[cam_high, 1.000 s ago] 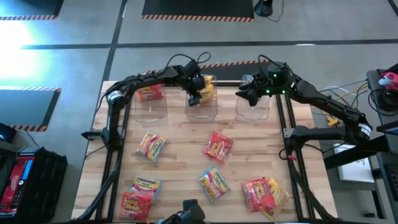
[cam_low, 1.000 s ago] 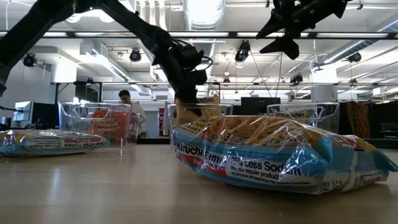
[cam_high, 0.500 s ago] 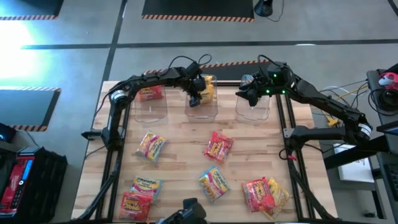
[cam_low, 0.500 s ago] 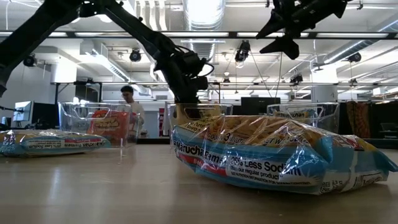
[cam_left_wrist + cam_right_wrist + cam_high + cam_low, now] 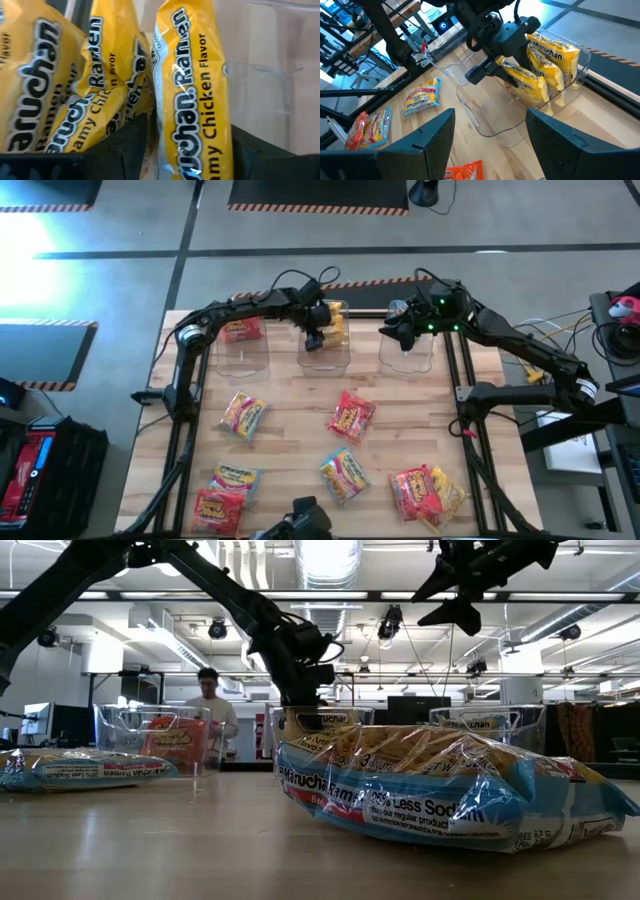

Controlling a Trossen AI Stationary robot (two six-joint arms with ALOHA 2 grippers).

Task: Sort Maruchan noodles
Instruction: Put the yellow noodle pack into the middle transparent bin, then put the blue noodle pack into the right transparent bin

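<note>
Three clear bins stand along the far edge. The left bin holds a red packet; the middle bin holds yellow Maruchan noodles. My left gripper reaches down into the middle bin, open. Its fingers stand on either side of one upright yellow packet, whose lower end is hidden behind the other packets and the gripper. My right gripper hangs open above the right bin, with nothing between its fingers. My left gripper's fingers flank the flat faces of the yellow packet's lower part, slanting down from above. The packet stands on edge in the bin beside two other yellow packets. I cannot tell whether either finger touches it.
Loose packets lie on the wooden table, a red one, a pair at the near left, a pile at the near right. A person stands behind the bins.
</note>
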